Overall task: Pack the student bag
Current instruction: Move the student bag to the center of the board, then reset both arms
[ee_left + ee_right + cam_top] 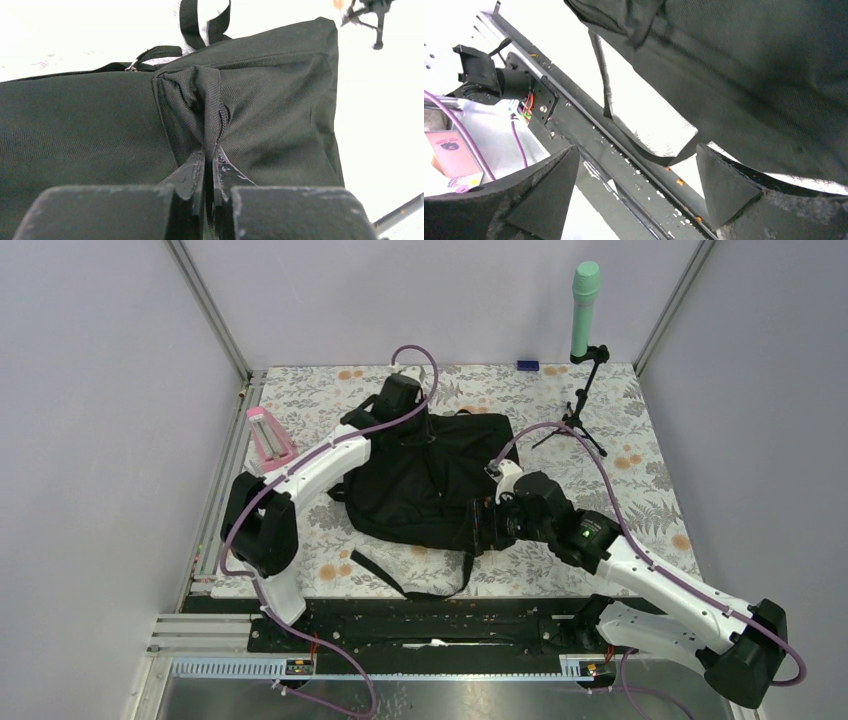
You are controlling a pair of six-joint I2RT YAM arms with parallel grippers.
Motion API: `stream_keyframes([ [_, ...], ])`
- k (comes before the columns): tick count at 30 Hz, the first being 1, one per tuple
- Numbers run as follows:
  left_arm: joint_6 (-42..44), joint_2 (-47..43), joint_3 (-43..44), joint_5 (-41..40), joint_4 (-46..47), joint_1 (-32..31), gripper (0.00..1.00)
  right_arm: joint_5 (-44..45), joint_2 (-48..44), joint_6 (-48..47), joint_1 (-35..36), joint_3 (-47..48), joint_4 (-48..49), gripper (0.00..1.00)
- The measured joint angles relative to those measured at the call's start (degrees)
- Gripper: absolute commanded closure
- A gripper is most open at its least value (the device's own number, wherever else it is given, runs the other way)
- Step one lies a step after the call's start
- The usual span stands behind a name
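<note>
Here the student bag [430, 480] lies flat in the middle of the top view on the flower-patterned tabletop [650, 480]. Its straps [385, 582] trail toward the lower edge of the frame.

The left tool [210, 160] sits at the bag's upper edge. In the left wrist view its two fingers are pressed almost together at the lower centre of the frame. They pinch a raised fold of black fabric and webbing that stands up from the bag's top seam. The rest of the bag spreads away from them to the left and right.

The right tool [636, 150] is at the bag's lower right edge in the top view, just beside the fabric. In the right wrist view its fingers stand wide apart with nothing clamped between them. The bag's dark body fills the upper right of that frame, and a loop of strap hangs past the gap over the black base rail [589, 130].

A pink object [268, 435] stands at the tabletop's left edge. A green cylinder [585, 310] on a tripod stand [580, 415] rises at the upper right, well apart from the bag.
</note>
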Motion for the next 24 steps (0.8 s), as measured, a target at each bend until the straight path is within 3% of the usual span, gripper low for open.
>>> stream_keyframes([
  [5, 0.35, 3.08, 3.21, -1.95, 1.38, 4.07, 0.99, 2.54, 0.48, 0.04, -3.61, 1.77, -0.15, 0.02],
  [7, 0.55, 4.55, 4.74, -2.38, 1.97, 5.49, 0.79, 1.73, 0.87, 0.15, -8.66, 1.81, -0.09, 0.02],
  [8, 0.72, 5.07, 5.20, -2.45, 2.45, 6.05, 0.54, 1.53, 1.11, 0.20, -11.72, 1.81, 0.04, 0.01],
  [9, 1.07, 5.46, 5.46, -2.62, 3.41, 6.64, 0.38, 1.42, 1.25, 0.17, -14.32, 1.81, 0.15, 0.01],
  [14, 2.71, 4.94, 5.62, -3.67, 8.26, 8.15, 0.07, 0.35, 1.27, -0.50, -25.55, 1.81, 0.11, 0.00],
  [19, 3.43, -1.64, 1.68, -4.63, 9.60, 8.28, 0.01, 1.11, 0.22, -1.86, -34.56, 2.12, -2.62, 0.00],
  [24, 5.14, -18.86, -8.79, -6.58, 9.62, 8.13, 0.01, 3.10, -3.82, -3.26, -40.92, 4.57, -5.51, 0.00],
])
